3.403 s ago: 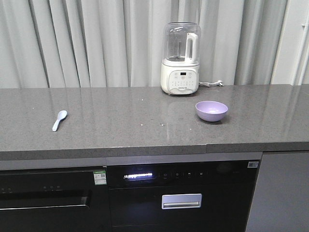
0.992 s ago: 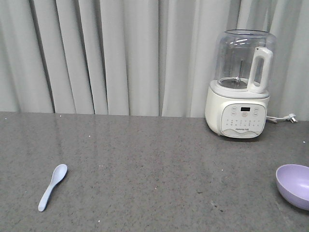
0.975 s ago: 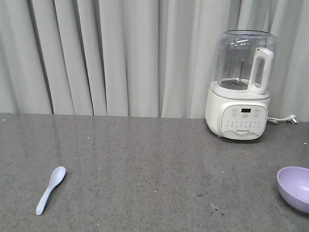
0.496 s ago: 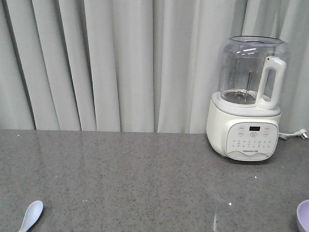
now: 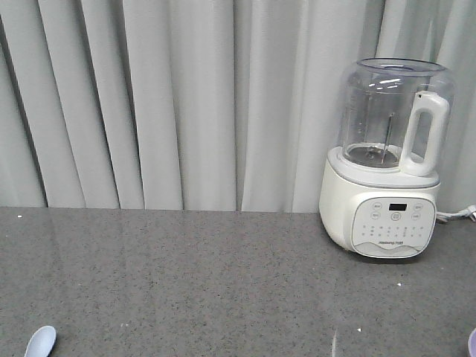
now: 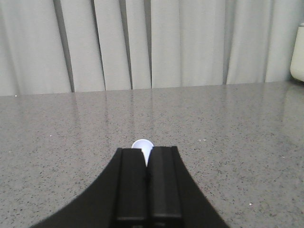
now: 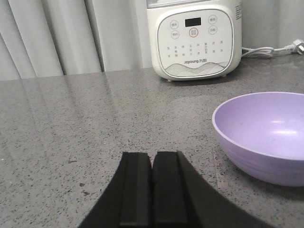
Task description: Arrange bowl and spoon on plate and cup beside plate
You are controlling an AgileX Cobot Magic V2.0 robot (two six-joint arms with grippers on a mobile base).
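Observation:
The pale blue-white spoon (image 5: 40, 343) lies on the grey counter, cut off by the bottom left edge of the front view. In the left wrist view its scoop (image 6: 141, 144) shows just past my left gripper (image 6: 147, 152), which is shut with nothing held. The lavender bowl (image 7: 269, 133) stands upright to the right of my right gripper (image 7: 152, 156), which is also shut and empty. Only a sliver of the bowl (image 5: 472, 343) shows in the front view. The plate and the cup are out of view.
A white blender with a clear jug (image 5: 387, 160) stands at the back right of the counter (image 5: 223, 282), its base (image 7: 192, 40) straight ahead of the right gripper and its power cord (image 7: 270, 50) trailing right. Grey curtains hang behind the counter.
The front view has closed in on the counter and risen. The spoon and bowl have slid to its bottom corners and the blender looks larger. Neither object has moved on the counter.

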